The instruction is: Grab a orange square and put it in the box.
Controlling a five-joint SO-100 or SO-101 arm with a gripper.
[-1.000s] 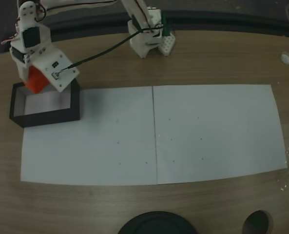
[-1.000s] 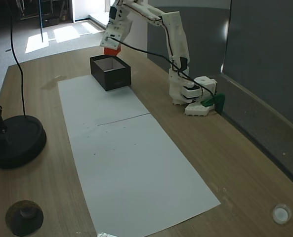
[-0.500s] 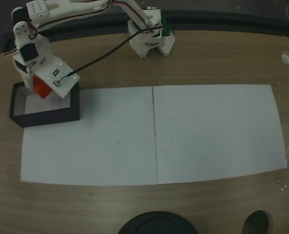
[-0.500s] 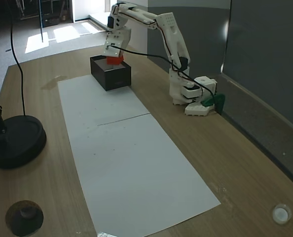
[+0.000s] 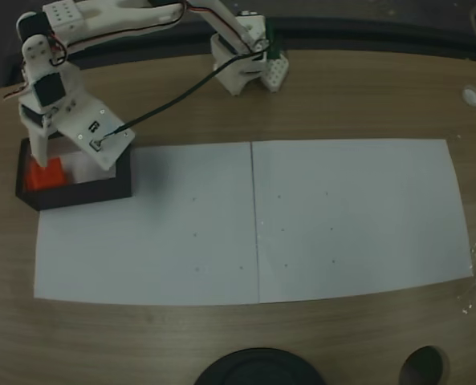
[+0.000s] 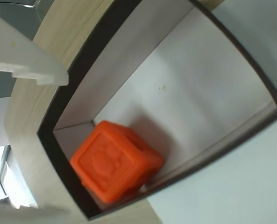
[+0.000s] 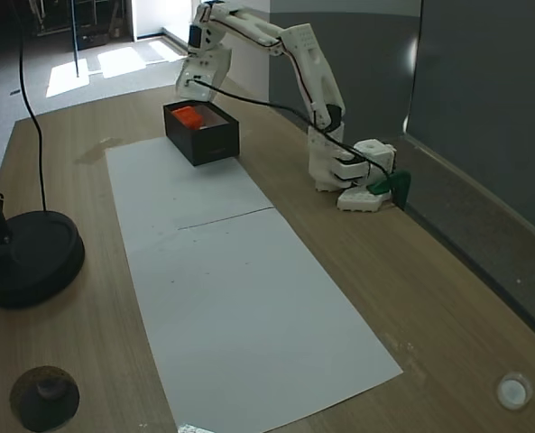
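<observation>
The hand [image 5: 49, 148] hangs over the box [image 5: 109, 191] with its fingers spread and gripping nothing; the orange square [image 5: 45, 173] lies free on the pale floor just below it. In a fixed view from above, the square sits slightly toward the near wall from the fingertips, tucked into the box's left near corner as that view shows it. In the wrist view one white finger [image 6: 28, 65] enters from the upper left, well apart from the square [image 6: 112, 163], which rests in a corner of the box [image 6: 82, 60] against the black walls, one face with a raised round mark turned toward the camera. The rest of the pale interior beneath the hand holds nothing else. In the other fixed view the hand [image 7: 193, 86] hovers just above the far end of the box [image 7: 215, 142], and the square [image 7: 188, 115] shows as an orange spot inside, directly under it. The box stands at the end of a long white paper sheet [image 5: 302, 224] spread on the wooden bench [image 5: 342, 96], which stretches away from the hand toward the right in the view from above. The arm's base [image 7: 344, 171] is clamped on the bench behind and to the side of the hand, and a black cable [image 5: 173, 92] runs from the base to the hand's housing.
</observation>
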